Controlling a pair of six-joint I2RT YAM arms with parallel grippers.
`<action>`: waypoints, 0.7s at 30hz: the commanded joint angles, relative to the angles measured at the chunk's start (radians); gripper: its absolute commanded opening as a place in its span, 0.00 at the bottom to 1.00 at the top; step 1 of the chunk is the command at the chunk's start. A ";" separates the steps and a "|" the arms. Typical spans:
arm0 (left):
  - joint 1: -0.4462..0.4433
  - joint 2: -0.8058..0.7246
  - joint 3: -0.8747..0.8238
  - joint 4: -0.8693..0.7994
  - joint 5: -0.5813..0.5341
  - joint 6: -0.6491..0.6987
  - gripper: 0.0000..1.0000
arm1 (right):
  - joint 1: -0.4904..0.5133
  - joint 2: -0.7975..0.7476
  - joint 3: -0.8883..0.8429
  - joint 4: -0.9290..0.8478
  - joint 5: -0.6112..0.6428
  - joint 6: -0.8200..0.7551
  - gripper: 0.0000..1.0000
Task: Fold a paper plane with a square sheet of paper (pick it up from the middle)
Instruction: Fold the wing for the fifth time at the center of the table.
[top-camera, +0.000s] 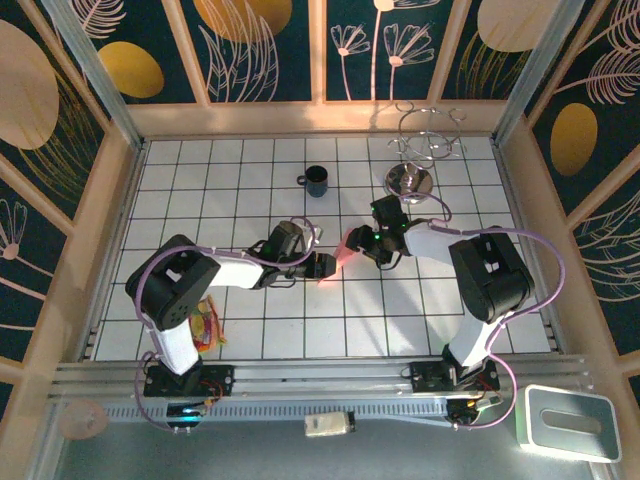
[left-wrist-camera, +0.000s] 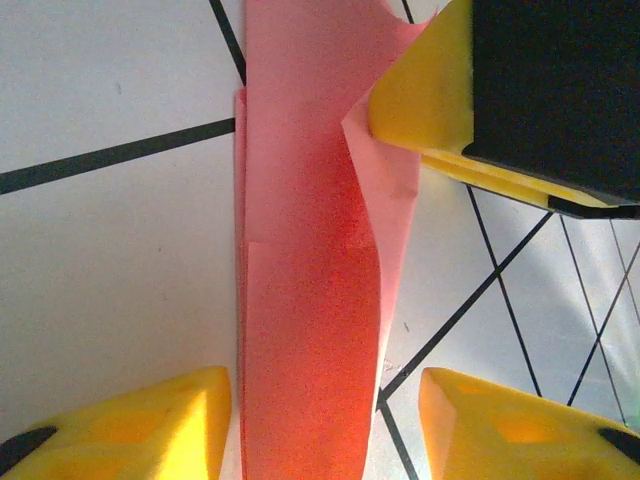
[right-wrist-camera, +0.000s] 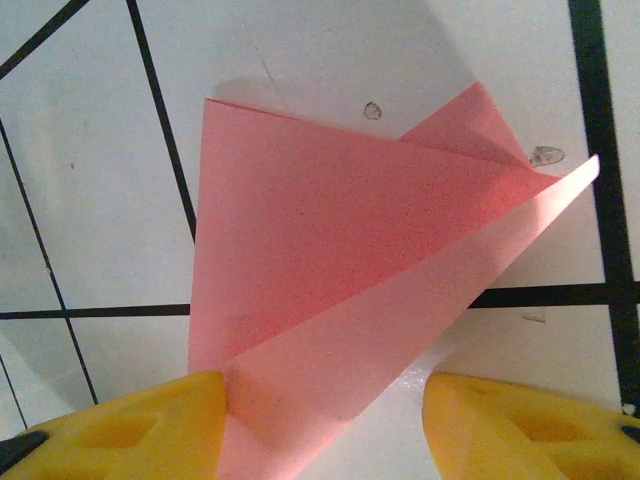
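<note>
step: prob. wing fold, paper plane (left-wrist-camera: 310, 300) half-shaped | left pincer (left-wrist-camera: 325, 420) & right pincer (right-wrist-camera: 325, 425) spread, astride it — no pinch | nxt: press it flat

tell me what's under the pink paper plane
Below the paper plane is the white table with black grid lines, visible all around its edges. The patch directly beneath the folded layers is covered and cannot be seen.

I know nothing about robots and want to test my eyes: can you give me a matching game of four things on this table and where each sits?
Things:
1 paper plane
2 black mug
3 wire stand
4 red-and-yellow item

Places on the table:
a far right
b near left
c centre
d far middle

Pairs: 1-c; 2-d; 3-a; 4-b
</note>
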 joint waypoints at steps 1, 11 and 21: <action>0.003 0.049 0.029 -0.046 0.017 0.026 0.49 | 0.023 0.111 -0.017 0.060 0.037 0.010 0.57; -0.009 0.104 0.058 -0.108 0.005 0.035 0.45 | 0.023 0.133 -0.006 0.032 0.043 0.025 0.56; -0.014 0.143 0.084 -0.213 -0.056 0.089 0.43 | 0.027 0.176 0.029 -0.037 0.057 0.060 0.55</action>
